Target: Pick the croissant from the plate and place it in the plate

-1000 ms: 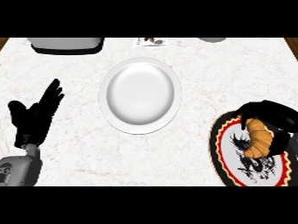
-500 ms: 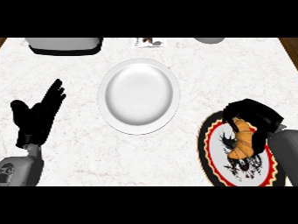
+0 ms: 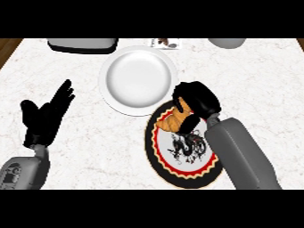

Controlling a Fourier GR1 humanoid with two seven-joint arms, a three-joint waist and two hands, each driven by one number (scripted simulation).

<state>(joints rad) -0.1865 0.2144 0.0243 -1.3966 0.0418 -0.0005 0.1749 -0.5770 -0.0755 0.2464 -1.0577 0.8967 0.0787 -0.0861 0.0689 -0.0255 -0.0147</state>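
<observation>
The right hand (image 3: 195,100) and the patterned plate (image 3: 180,171) under it now sit further left in the frame, the plate's rim touching the white plate (image 3: 139,80). The hand's black fingers are curled round the croissant (image 3: 174,123), a golden-brown crescent lying on the patterned plate's upper part, half hidden by the hand. At the left of the frame the left hand (image 3: 43,118) rests open, fingers up, above the marbled desk (image 3: 266,84).
</observation>
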